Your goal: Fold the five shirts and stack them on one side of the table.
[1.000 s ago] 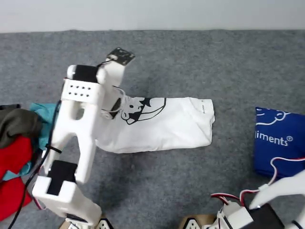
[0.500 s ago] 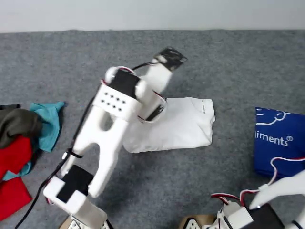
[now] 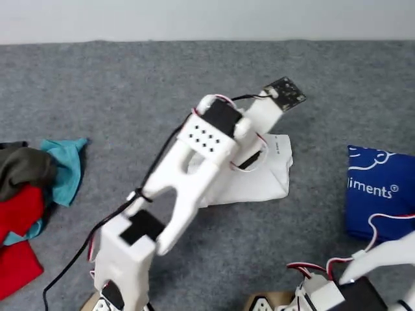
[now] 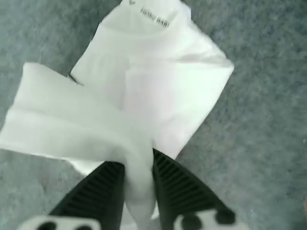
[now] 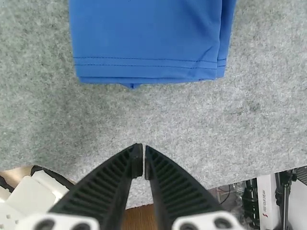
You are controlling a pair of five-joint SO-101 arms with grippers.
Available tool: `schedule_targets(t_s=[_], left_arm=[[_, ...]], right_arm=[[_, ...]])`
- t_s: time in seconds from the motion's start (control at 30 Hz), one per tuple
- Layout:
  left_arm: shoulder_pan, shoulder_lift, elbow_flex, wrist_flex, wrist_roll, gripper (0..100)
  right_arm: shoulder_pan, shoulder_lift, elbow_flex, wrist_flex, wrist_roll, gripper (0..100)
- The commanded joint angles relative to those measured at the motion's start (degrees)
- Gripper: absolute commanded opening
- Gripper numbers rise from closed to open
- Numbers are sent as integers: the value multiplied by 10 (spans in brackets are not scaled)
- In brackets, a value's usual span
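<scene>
White shirt sits pinched in the left gripper, a grip the arm hides overhead. Right gripper is closed, empty, near the blue shirt.

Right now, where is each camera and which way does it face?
High view: fixed above, looking down on the table; both arms show.
Left wrist view: on left arm, looking down past left gripper, shut on white shirt.
Right wrist view: on right arm, looking down past shut right gripper at blue shirt.
High view shares the white shirt with left wrist, blue with right.
</scene>
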Motion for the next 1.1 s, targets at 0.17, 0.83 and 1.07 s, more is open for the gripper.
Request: schedule_targets(t_s=[0.17, 0.83, 1.07], left_arm=[[22, 130, -173, -8, 16, 29], [-79, 128, -298, 23, 33, 35], [-155, 128, -181, 20, -4, 18]], right_arm=[[5, -27, -25, 22, 2, 19], [5, -27, -25, 23, 2, 19], [3, -25, -25, 23, 2, 19]])
